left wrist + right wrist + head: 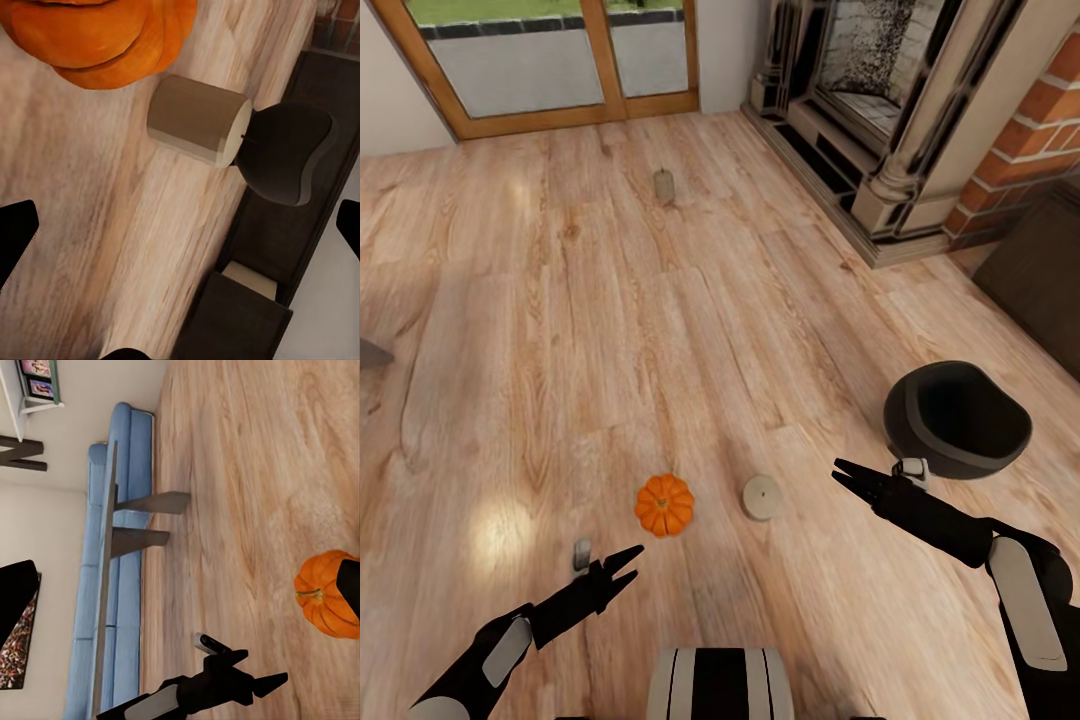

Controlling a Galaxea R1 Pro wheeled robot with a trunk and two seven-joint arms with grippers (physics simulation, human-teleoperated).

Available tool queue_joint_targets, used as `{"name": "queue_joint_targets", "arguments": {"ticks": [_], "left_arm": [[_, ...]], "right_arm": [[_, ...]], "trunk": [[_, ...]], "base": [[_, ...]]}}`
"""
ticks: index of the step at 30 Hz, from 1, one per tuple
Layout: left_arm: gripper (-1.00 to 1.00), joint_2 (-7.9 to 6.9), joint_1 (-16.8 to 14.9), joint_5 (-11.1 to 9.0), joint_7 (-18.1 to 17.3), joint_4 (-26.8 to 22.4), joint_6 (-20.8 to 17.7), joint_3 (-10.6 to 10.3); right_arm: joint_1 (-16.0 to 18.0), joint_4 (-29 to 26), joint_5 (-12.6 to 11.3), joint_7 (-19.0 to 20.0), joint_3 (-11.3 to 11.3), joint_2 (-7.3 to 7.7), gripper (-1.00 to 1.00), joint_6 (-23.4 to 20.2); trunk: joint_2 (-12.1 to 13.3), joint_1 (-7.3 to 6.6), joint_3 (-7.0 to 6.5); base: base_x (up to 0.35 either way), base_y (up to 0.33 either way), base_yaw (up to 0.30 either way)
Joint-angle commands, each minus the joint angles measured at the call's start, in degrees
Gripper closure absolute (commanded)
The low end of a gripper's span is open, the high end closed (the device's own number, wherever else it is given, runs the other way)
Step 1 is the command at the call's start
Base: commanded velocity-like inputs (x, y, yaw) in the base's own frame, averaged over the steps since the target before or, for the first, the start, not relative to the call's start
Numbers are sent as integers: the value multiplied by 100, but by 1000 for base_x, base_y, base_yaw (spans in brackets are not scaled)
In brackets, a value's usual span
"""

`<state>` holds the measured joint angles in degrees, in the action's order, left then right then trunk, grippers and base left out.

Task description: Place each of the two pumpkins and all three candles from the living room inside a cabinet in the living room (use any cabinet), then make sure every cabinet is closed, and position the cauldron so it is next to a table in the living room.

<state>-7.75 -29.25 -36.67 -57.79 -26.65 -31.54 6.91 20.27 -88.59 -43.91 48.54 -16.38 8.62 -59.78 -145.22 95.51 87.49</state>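
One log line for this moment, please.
left end effector: open | right end effector: open | pumpkin, candle, cauldron: on floor

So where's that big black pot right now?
In the head view the cauldron sits on the wooden floor at the right, just beyond the right gripper, with the fireplace farther back.

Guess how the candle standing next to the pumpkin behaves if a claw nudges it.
The candle is a squat cylinder standing upright on the smooth wood floor, so it will likely slide or tip. It looks small and probably light. A push could send it toward the pumpkin.
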Motion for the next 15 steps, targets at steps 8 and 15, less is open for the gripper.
{"name": "queue_joint_targets", "arguments": {"ticks": [8, 15], "left_arm": [[-100, -8, -2, -32, -5, 2, -46, 3], [-100, -15, -2, -19, -4, 2, -46, 3]], "right_arm": [[3, 7, 23, 32, -7, 0, -100, -22], [3, 8, 23, 32, -6, 1, -100, -22]], "trunk": [[-1, 1, 3], [-1, 1, 3]], "base": [[92, 55, 0], [92, 82, 0]]}}
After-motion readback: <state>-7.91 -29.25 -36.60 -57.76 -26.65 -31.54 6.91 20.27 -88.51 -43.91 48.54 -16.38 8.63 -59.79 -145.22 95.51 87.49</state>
